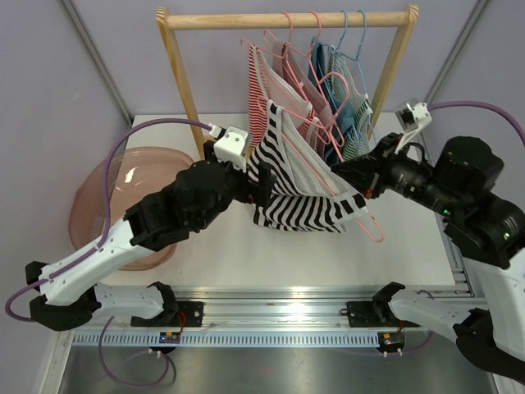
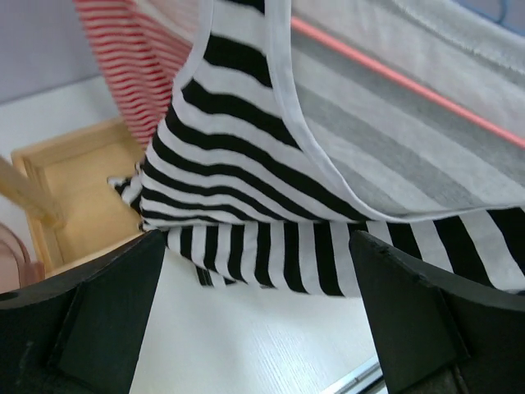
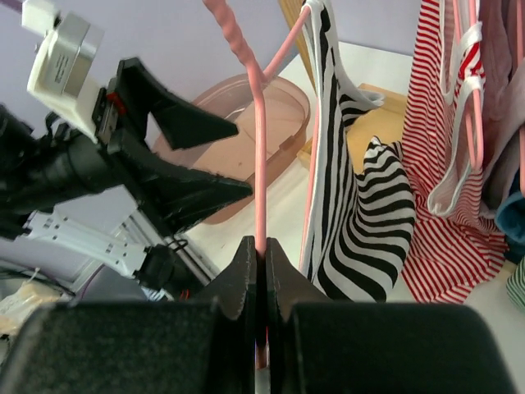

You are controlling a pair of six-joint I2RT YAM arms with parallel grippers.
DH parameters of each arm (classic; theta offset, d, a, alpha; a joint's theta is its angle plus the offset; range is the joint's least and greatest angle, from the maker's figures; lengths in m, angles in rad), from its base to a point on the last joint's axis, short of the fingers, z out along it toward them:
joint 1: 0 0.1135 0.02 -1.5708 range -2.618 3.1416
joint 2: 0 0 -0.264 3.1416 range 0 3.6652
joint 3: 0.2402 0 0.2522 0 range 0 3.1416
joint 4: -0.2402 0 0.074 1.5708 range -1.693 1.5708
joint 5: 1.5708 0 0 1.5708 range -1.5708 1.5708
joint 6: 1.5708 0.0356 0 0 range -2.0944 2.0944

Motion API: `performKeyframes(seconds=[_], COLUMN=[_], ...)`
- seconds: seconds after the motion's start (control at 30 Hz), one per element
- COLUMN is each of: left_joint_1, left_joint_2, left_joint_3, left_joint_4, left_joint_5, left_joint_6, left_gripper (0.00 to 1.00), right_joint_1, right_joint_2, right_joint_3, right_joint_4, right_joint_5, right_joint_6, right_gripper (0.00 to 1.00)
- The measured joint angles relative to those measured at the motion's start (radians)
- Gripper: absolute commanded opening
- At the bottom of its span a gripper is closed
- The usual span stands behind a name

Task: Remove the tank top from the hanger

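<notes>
A black-and-white striped tank top hangs on a pink hanger, held off the rack and tilted over the table. My right gripper is shut on the hanger's thin pink wire, as the right wrist view shows, with the top hanging to its right. My left gripper is open at the top's left edge. In the left wrist view its fingers straddle the striped hem without touching it. The hanger's bar runs above.
A wooden rack at the back holds several more garments on hangers, including a red-striped one. A pink translucent basin sits at the left. The rack's wooden foot lies behind the top.
</notes>
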Motion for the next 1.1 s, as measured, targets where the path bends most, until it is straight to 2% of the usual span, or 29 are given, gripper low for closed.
performKeyframes(seconds=[0.27,0.53,0.7,0.8,0.83,0.9,0.97,1.0,1.03,1.1], left_joint_1=[-0.057,-0.072,-0.073,-0.074,-0.074,-0.074,-0.074,-0.074,-0.074,-0.074], left_joint_2=[0.079,0.094,0.122,0.142,0.146,0.158,0.165,0.166,0.167,0.167], left_joint_3=[0.159,0.176,0.176,0.176,0.176,0.176,0.176,0.176,0.176,0.175], left_joint_4=[0.140,0.230,0.256,0.260,0.261,0.267,0.271,0.272,0.272,0.275], left_joint_5=[-0.009,0.061,0.055,0.025,0.015,-0.008,-0.023,-0.029,-0.035,-0.045], left_joint_6=[0.112,0.173,0.213,0.232,0.238,0.251,0.267,0.272,0.274,0.278], left_gripper=[0.99,0.95,0.83,0.70,0.55,0.46,0.45,0.46,0.52,0.51], right_joint_1=[0.001,0.001,0.001,0.001,0.001,0.001,0.001,0.001,0.001,0.002], right_joint_2=[-0.098,-0.124,-0.119,-0.114,-0.114,-0.114,-0.115,-0.116,-0.117,-0.124], right_joint_3=[0.095,0.110,0.097,0.096,0.094,0.090,0.077,0.068,0.057,0.024], right_joint_4=[-0.116,-0.141,-0.143,-0.147,-0.147,-0.148,-0.147,-0.148,-0.147,-0.145], right_joint_5=[-0.059,-0.098,-0.121,-0.127,-0.128,-0.130,-0.133,-0.133,-0.132,-0.118], right_joint_6=[0.017,0.035,0.043,0.046,0.046,0.046,0.045,0.045,0.044,0.040], right_gripper=[0.00,0.00,0.00,0.00,0.00,0.00,0.00,0.00,0.00,0.00])
